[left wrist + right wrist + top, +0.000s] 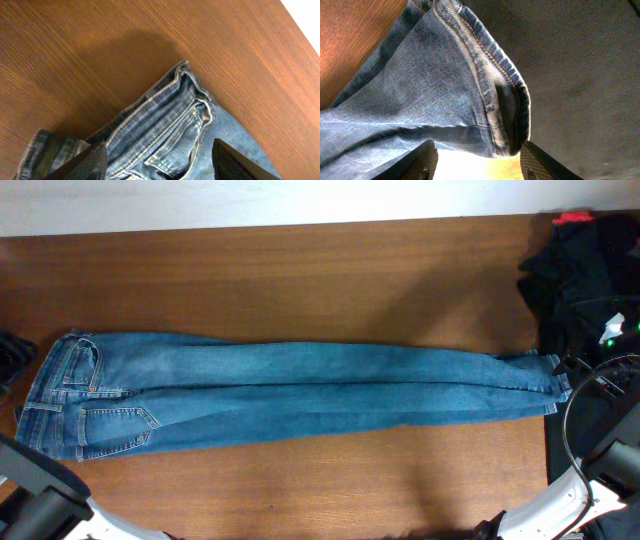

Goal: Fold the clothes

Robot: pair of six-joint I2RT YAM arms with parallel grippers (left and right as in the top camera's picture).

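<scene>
The blue jeans (300,390) lie flat and lengthwise across the wooden table (300,270), folded leg on leg, waistband at the left, hems at the right edge. In the left wrist view the waistband and a pocket (170,125) lie under my open left gripper (160,160), which hovers just above them and holds nothing. In the right wrist view the leg hems (490,85) lie ahead of my open right gripper (477,160), which holds nothing. Only parts of both arms show at the bottom corners of the overhead view.
A heap of dark clothes (580,270) lies at the table's right end, with a red item on top. A dark mat (580,65) lies beside the hems. Cables loop at the right edge (600,400).
</scene>
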